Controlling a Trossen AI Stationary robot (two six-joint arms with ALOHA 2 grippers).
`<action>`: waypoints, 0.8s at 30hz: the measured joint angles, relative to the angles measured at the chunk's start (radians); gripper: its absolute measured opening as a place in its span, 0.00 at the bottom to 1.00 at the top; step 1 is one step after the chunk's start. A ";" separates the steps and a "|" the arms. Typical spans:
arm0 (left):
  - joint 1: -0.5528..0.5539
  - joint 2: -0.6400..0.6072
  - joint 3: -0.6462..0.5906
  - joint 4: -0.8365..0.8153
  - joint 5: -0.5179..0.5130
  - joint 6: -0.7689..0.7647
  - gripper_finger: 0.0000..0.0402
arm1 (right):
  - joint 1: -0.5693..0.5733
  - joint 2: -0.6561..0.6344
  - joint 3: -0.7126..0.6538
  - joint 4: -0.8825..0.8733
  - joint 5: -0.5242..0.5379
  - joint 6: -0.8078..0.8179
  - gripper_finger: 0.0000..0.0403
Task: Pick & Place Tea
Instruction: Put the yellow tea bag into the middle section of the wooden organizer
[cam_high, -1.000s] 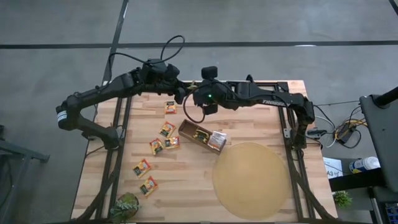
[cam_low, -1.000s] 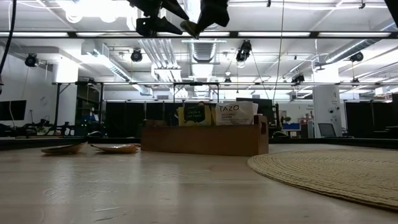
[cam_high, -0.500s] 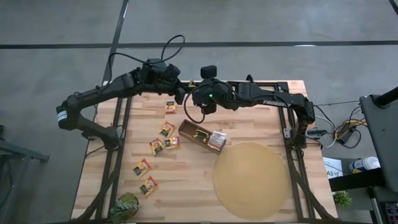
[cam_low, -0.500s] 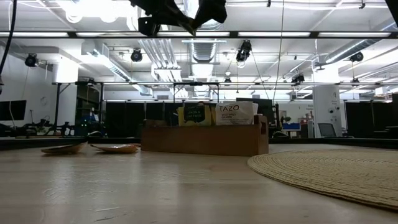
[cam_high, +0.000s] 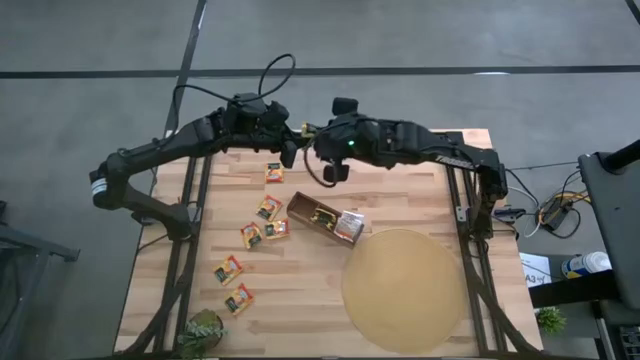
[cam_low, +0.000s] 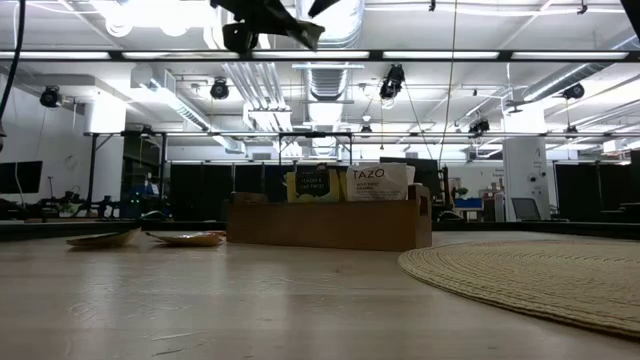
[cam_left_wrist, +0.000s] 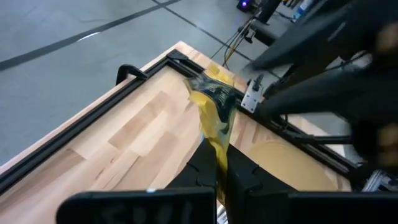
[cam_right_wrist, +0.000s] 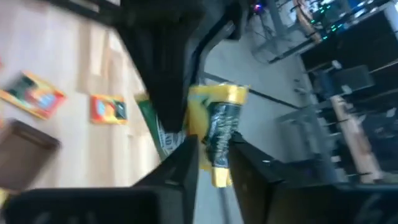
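Observation:
One green-yellow tea sachet (cam_left_wrist: 213, 115) hangs high over the table's far edge, with my left gripper (cam_left_wrist: 221, 169) shut on it; the high view shows the same sachet (cam_high: 304, 129). My right gripper (cam_right_wrist: 214, 177) is open, and the sachet (cam_right_wrist: 216, 127) shows ahead of its fingers. In the low view this gripper (cam_low: 324, 6) stands above the sachet and apart from it. Several more sachets (cam_high: 268, 207) lie flat on the table's left half. Others stand upright in the brown wooden box (cam_high: 325, 218). My left gripper pinches the sachet's near end (cam_left_wrist: 219, 152) between its two fingers. The fingers slant slightly downward, coming from the table's left. The sachet stands on edge and sticks out past the fingertips, clear of the table and high above it.
A big round tan mat (cam_high: 403, 290) covers the near right of the table. A small plant (cam_high: 203, 333) sits at the near left corner. Both arms meet above the far edge, beyond the box (cam_low: 325, 222) with its upright sachets (cam_low: 378, 182).
My left gripper has shut on the sachet while staying in place. My right gripper has let go of the sachet and risen, rolling as it went. The sachet stays where it was.

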 joint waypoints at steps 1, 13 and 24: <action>0.000 0.000 0.000 -0.001 0.004 0.008 0.01 | -0.001 -0.002 0.024 -0.031 -0.012 0.033 0.25; 0.000 -0.006 -0.001 0.037 0.224 0.153 0.00 | -0.164 -0.020 0.203 -0.224 -0.685 0.519 0.61; 0.000 -0.008 -0.001 0.091 0.361 0.244 0.00 | -0.247 -0.025 0.203 -0.236 -0.873 0.566 0.66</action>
